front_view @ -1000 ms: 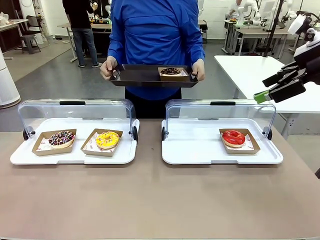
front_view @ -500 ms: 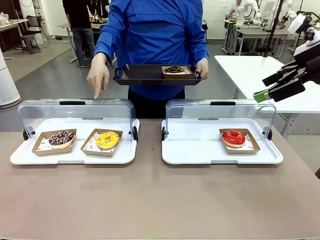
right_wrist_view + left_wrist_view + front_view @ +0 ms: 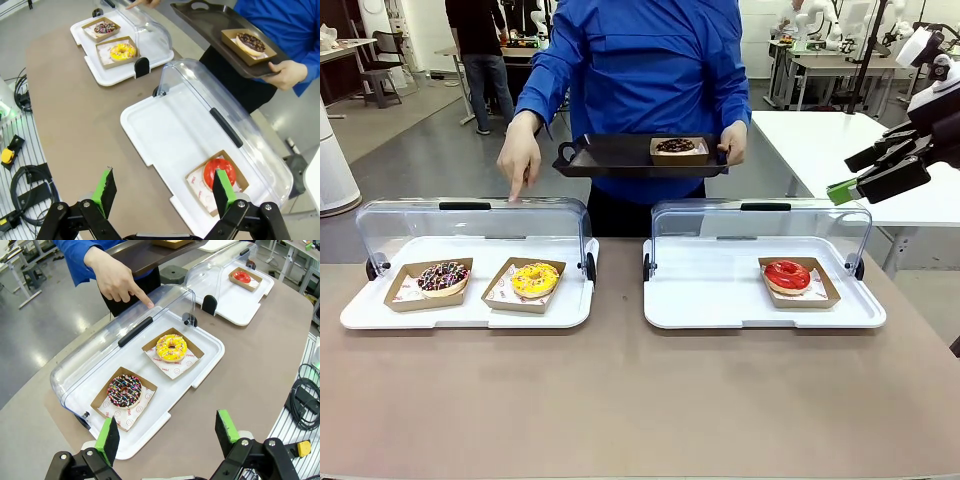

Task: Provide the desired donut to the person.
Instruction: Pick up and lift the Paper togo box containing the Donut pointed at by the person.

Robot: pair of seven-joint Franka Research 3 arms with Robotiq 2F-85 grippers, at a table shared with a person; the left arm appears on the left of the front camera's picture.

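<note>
So the brown counter (image 3: 620,400) is carrying two white display trays side by side, each with its clear lid flipped up at the back. The left tray (image 3: 360,312) is holding a chocolate sprinkle donut (image 3: 443,277) and a yellow donut (image 3: 535,279), each in its own little cardboard boat. The right tray (image 3: 720,300) is holding just a red donut (image 3: 787,275) near its right end. Behind it all, grey floor and white tables are stretching off, with somebody in a black top (image 3: 480,50) standing way back.

The person (image 3: 635,70) in the bright blue shirt is standing at the far side, holding a dark serving tray (image 3: 610,158) in one hand with a chocolate donut (image 3: 676,146) sitting on it. The other hand (image 3: 520,155) is pointing a finger down over the left lid (image 3: 470,220). It's looking nearer the yellow one, but honestly I can't tell for sure.

Both arms are hanging back: the left fingers (image 3: 107,439) and the right fingers (image 3: 850,188) are spread wide, gripping nothing.
</note>
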